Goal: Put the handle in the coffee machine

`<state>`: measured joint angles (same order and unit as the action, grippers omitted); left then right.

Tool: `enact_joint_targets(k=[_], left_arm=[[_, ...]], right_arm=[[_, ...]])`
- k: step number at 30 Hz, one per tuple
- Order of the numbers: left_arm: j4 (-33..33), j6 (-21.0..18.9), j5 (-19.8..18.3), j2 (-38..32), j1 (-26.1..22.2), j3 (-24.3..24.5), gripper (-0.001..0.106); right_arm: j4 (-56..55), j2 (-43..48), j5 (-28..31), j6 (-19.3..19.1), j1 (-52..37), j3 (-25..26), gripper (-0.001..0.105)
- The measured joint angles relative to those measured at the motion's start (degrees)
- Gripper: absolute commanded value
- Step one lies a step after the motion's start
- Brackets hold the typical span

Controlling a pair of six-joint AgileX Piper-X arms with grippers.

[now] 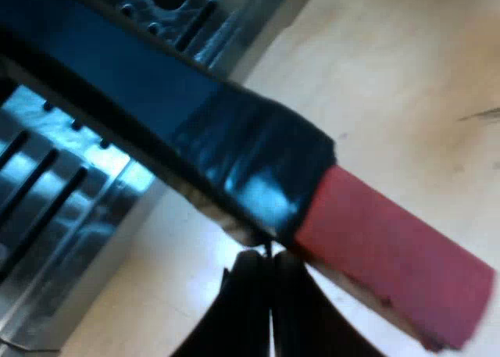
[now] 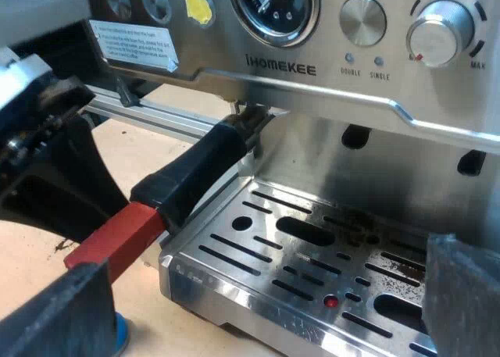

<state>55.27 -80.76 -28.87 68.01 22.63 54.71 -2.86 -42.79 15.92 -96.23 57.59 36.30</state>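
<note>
The holder's handle (image 2: 195, 173) sticks out from under the espresso machine's (image 2: 312, 68) front, its metal head up at the brew spot and its red end (image 2: 117, 240) pointing away over the table. Seen close, the handle (image 1: 258, 162) is dark with black tape and a red end (image 1: 391, 255). My left gripper (image 1: 269, 257) is shut, its two fingertips pressed together right against the underside of the taped part, with nothing between them. My right gripper (image 2: 258, 314) is open wide in front of the drip tray (image 2: 312, 248), away from the handle.
The left arm (image 2: 39, 146) stands beside the handle's red end. A small blue thing (image 2: 121, 333) lies on the wooden table (image 1: 391, 83) below the red end. The drip tray's slotted grille (image 1: 55, 208) lies under the handle.
</note>
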Motion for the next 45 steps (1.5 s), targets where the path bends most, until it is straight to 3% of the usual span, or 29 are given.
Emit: enact_joint_targets(k=[3, 7, 8, 9, 10, 11, 13, 20, 27, 29, 32, 36, 41, 43, 45], left_arm=[[1.93, 3.08, -2.62, -0.62, -3.10, 0.37, 0.003], [4.23, 5.50, -3.30, -2.38, -6.60, 0.47, 0.018], [5.13, 5.77, -3.28, -3.79, -8.33, 0.58, 0.041], [5.36, 5.89, -3.28, -4.09, -8.78, 0.58, 0.049], [6.43, 5.94, -3.28, -5.29, -9.63, 0.58, 0.070], [7.01, 5.91, -3.28, -6.33, -10.51, 0.58, 0.084], [7.80, 5.91, -3.28, -8.53, -11.52, 0.58, 0.093], [8.25, 5.91, -3.28, -13.22, -14.10, 0.66, 0.093], [7.90, 4.93, -2.21, -22.19, -21.53, 0.81, 0.093], [6.20, 4.71, -1.87, -24.25, -23.74, 0.81, 0.093], [2.42, 4.71, -1.87, -25.11, -25.42, 0.81, 0.093], [-0.71, 4.50, -1.87, -25.10, -25.54, 0.81, 0.093], [-3.02, -0.71, 0.23, -25.10, -25.54, 2.53, 0.093], [-3.24, -7.20, 3.53, -25.53, -25.54, 3.81, 0.093], [-4.73, -9.35, 6.32, -25.82, -25.54, 4.68, 0.093]], right_arm=[[0.00, 0.00, 0.00, 0.00, 0.00, 0.00, 0.081], [0.00, 0.00, 0.00, 0.00, 0.00, 0.00, 0.081], [-0.14, 0.00, 0.00, 0.00, 0.00, 0.00, 0.081], [-0.13, 0.00, 0.00, 0.00, 0.00, 0.00, 0.081], [-0.13, 0.00, 0.00, 0.00, 0.00, 0.00, 0.081], [-0.13, 0.00, 0.00, 0.00, 0.00, 0.00, 0.081], [-0.13, 0.00, 0.00, 0.00, 0.00, 0.00, 0.081], [-0.61, 0.00, -1.03, 0.00, 0.00, 0.00, 0.081], [-4.68, 0.00, -1.09, 0.13, 0.00, 2.61, 0.081], [-13.38, 0.00, -1.16, 0.18, -0.31, 10.07, 0.081], [-20.51, 0.10, -1.66, 0.18, -2.04, 16.23, 0.081], [-28.13, 0.22, -2.89, 0.18, -5.20, 19.20, 0.081], [-34.90, 0.22, -6.16, 0.18, -10.37, 22.16, 0.081], [-36.52, 0.22, -6.93, 0.18, -12.44, 23.14, 0.081], [-37.35, 0.22, -7.54, 0.18, -14.48, 23.64, 0.081]])
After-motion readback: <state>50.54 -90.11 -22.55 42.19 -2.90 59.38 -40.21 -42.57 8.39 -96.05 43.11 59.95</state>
